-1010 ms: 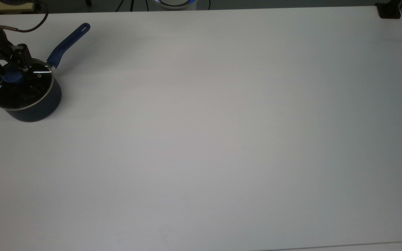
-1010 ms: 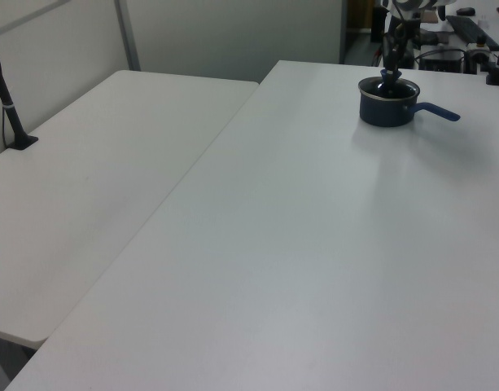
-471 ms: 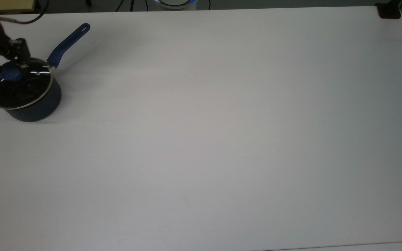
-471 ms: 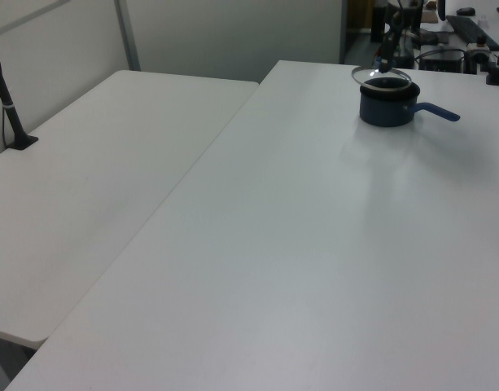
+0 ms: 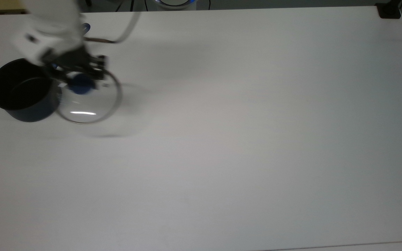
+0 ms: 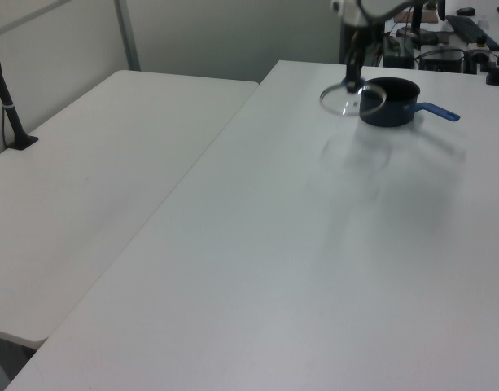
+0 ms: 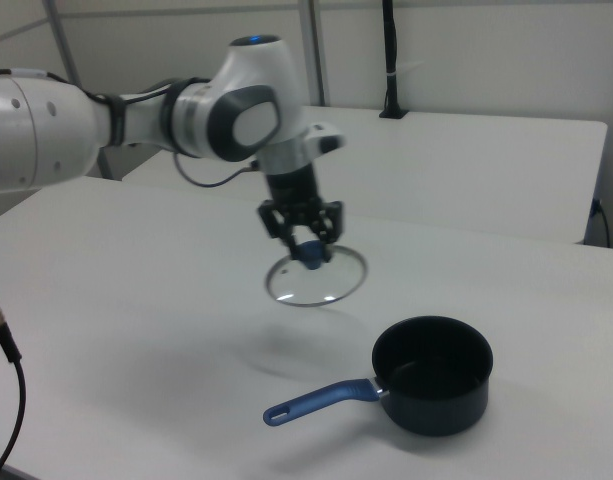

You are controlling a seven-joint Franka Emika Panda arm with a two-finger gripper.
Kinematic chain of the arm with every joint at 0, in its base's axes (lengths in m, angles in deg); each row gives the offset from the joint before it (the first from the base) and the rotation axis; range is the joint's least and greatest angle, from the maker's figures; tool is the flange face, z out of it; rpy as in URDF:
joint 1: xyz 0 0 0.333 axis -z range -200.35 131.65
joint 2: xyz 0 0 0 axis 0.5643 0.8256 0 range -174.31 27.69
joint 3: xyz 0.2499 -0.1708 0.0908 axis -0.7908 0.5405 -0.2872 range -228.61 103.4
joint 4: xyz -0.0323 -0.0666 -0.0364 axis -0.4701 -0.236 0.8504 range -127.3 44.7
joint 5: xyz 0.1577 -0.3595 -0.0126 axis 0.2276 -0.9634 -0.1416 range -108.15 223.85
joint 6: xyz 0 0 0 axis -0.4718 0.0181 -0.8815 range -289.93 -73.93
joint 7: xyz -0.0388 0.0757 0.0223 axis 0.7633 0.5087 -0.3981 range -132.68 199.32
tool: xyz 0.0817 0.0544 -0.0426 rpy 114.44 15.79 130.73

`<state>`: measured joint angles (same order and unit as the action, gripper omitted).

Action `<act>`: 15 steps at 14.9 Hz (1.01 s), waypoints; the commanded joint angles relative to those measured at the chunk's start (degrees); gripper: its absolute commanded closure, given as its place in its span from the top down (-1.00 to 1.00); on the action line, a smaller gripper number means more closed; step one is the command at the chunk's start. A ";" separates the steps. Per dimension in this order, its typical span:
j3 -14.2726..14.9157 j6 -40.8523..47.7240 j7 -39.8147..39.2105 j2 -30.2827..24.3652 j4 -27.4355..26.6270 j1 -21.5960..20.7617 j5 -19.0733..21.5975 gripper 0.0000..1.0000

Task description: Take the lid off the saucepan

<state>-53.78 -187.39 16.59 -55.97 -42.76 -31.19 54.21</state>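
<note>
Gripper (image 7: pixel 309 246) clamped on the blue knob of the lid (image 7: pixel 316 277), held in the air at the right view's centre, clear of the open saucepan (image 7: pixel 433 374) at lower right

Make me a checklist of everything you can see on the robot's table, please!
Surface: white table, mostly bare; a second white table sits beside it in the left view.
Job's things: the lid is off and held in the air by its blue knob, with its shadow on the table below. The saucepan stands open, black inside, blue handle pointing to the right view's left.
Clutter: nothing seen.
Claw: claw shut on the knob, pointing down.
Cables: a thin cable loops from the arm; another dark cable hangs at the right view's left edge.
Surroundings: black post clamped on the second table; pale wall panels behind.
</note>
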 commanded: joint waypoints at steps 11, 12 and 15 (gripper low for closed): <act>0.67 -13.74 13.29 -3.98 -19.46 -16.17 0.48 0.05; 0.67 -14.18 14.17 -3.20 -19.46 -16.69 0.48 0.09; 0.67 -14.10 14.53 -2.31 -19.28 -17.93 0.48 0.40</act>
<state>-53.79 -200.31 29.75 -58.09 -61.20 -47.54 54.27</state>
